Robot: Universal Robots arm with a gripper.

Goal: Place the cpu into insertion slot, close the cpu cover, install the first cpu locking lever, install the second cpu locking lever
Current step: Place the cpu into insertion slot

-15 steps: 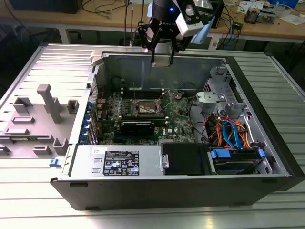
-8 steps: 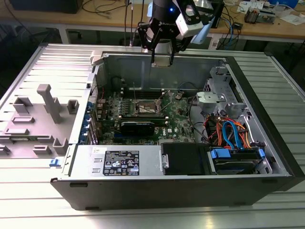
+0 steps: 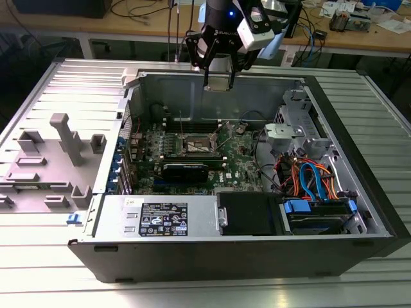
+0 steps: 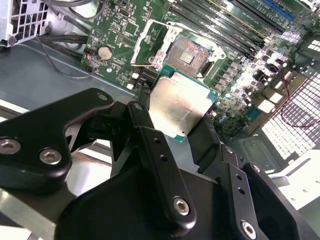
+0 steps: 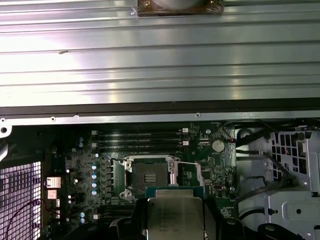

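Note:
My gripper (image 3: 218, 82) hangs over the back wall of the open computer case, shut on the cpu (image 4: 182, 102), a flat silver square held by two opposite edges between the black fingers (image 4: 145, 125). The first wrist view has the cpu (image 5: 175, 215) just short of the insertion slot (image 5: 150, 175). That slot is a dark square socket on the green board (image 3: 196, 147), uncovered, with its contact field showing (image 4: 187, 54). The cpu cover (image 5: 187, 172) is swung open beside the slot, a thin metal frame (image 4: 150, 45). A thin wire lever (image 3: 181, 122) stands up next to the socket.
Long black memory slots (image 4: 225, 30) run beside the socket. A drive bay with orange and blue cables (image 3: 308, 176) fills the case on the exterior view's right, and a power supply (image 3: 164, 218) sits at the front. Grey plastic fixtures (image 3: 61, 138) stand on the ribbed table outside.

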